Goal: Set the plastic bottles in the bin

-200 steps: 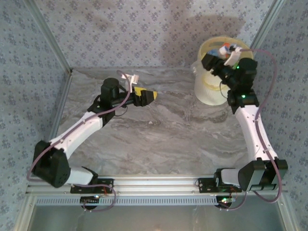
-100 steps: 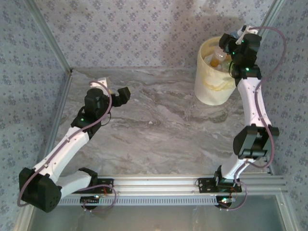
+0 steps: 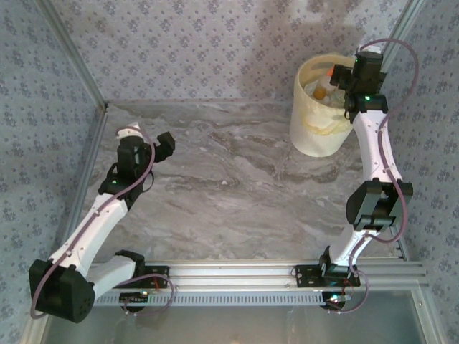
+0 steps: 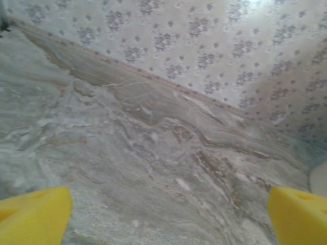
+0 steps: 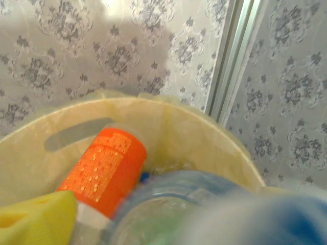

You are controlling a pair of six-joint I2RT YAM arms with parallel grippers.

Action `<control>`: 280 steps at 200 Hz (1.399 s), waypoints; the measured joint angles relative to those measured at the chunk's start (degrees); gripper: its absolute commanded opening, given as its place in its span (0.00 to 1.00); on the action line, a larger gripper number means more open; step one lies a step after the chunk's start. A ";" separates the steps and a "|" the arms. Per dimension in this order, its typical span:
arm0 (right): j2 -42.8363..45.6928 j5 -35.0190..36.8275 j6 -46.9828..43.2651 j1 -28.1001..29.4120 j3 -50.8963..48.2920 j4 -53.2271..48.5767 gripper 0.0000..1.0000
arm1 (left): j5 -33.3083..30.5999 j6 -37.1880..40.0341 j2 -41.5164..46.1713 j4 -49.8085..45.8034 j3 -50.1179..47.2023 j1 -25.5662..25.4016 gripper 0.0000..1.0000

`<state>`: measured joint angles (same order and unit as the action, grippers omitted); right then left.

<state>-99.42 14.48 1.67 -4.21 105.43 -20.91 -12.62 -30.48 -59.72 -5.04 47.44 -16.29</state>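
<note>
Your left jaws stand wide open and hold nothing. In the left wrist view the two yellow pads (image 4: 31, 214) sit out at the bottom corners, and bare marble table (image 4: 153, 153) lies between them and ahead of them. They touch nothing. From above, these jaws hang over the left part of the table, well apart from the bin (image 3: 313, 135), which stands far off to their right against the back wall.

Your right jaws hang over the mouth of the bin, by its right-hand rim as seen from above. In the right wrist view, the bin's cream wall with its slot handle curves round just ahead of them. An orange bottle (image 5: 104, 171) lies tilted inside the bin, just ahead of the one right pad (image 5: 36, 219) you can see. A clear bottle (image 5: 194, 212), blurred and with blue at its near end, sits directly below the jaws, inside the rim. The visible pad stands far out to the side with a gap between it and the clear bottle, so the jaws read as open and not gripping. The other pad is hidden behind the blur.
</note>
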 measured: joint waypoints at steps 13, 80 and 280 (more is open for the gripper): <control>0.83 -1.62 -0.70 0.20 -0.11 -1.62 1.00 | -1.22 0.02 0.00 -1.86 0.04 1.18 0.98; 23.96 -11.17 -1.14 3.78 -14.82 0.26 1.00 | -9.33 -0.07 0.00 -9.46 0.09 8.85 0.98; 29.75 -6.82 11.67 -6.84 -29.64 -12.63 1.00 | -3.85 -3.50 -5.14 -11.06 -0.02 12.94 0.98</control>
<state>-69.67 7.66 13.34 -11.05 75.79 -33.54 -16.47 -33.98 -64.86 -16.10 47.42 -3.36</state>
